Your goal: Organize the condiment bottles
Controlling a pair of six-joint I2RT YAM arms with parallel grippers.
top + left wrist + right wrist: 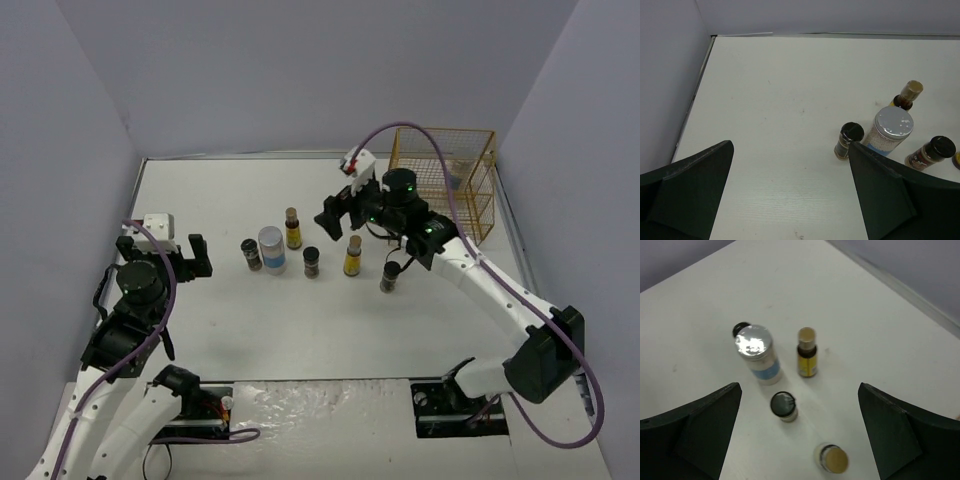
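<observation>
The right pincer (799,390) hangs over the white table (700,315), its two dark fingers (695,425) spread wide apart. Under the gap, nearer the left-hand finger, stands a white jar (759,360) with a silvery lid and a blue label. A black-lidded jar (740,329) peeks out just beyond it. A slim yellow-labelled bottle (807,357) stands beside the white jar. A short dark jar (783,406) sits mid-gap, and a second slim bottle (831,459) stands closest in.
</observation>
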